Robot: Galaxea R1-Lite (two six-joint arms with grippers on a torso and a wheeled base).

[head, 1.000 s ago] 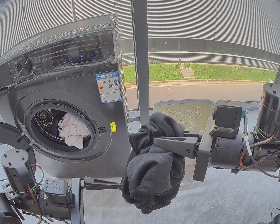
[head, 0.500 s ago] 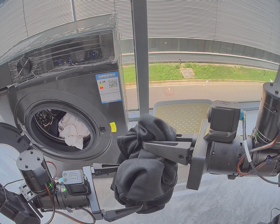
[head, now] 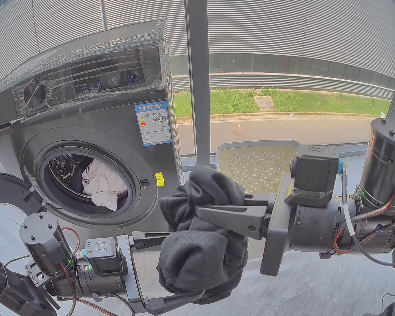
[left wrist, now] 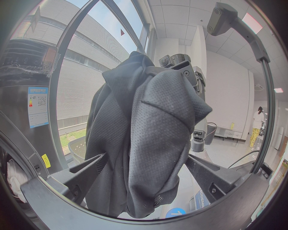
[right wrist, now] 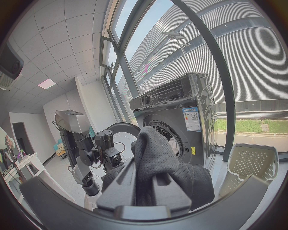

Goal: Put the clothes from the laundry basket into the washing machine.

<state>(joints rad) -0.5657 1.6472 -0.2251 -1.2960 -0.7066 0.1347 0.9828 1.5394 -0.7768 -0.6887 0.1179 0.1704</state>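
1. Nearest, low on the left: left gripper [head: 181, 266], fingers spread wide, one above and one below the lower bulge of the dark garment [head: 203, 249]. Not clamped. The lower finger seems to touch the cloth's underside.
2. Left wrist view agrees: fingers [left wrist: 87, 169] stand apart on either side of the hanging cloth. My guess is they are set to catch or steady the loose bulk.
3. Middle: right gripper [head: 205, 208] comes in from the right, fingers pinched shut on the garment's upper fold. It seems to carry the weight. The cloth hangs bunched in the air, clear of the floor, so little of it trails.
4. Where the task thing is: between the two grippers, just in front of the machine's right front corner, right of the drum opening [head: 86, 183]. Not inside yet.
5. Farther left: washing machine [head: 93, 122], door [head: 4, 194] swung open to the left, so the opening is free. White clothes [head: 102, 184] lie in the drum, so part of the load looks done.
6. Farther right: laundry basket [head: 260, 161] on the floor by the window, just right of the machine. Arm and garment hide its bottom, so I cannot tell what is left in it.
7. Judged step: carry to the drum, mid-task. Next move is to close the left gripper on the cloth, not yet to go in through the opening. The hanging cloth could snag on the rim.
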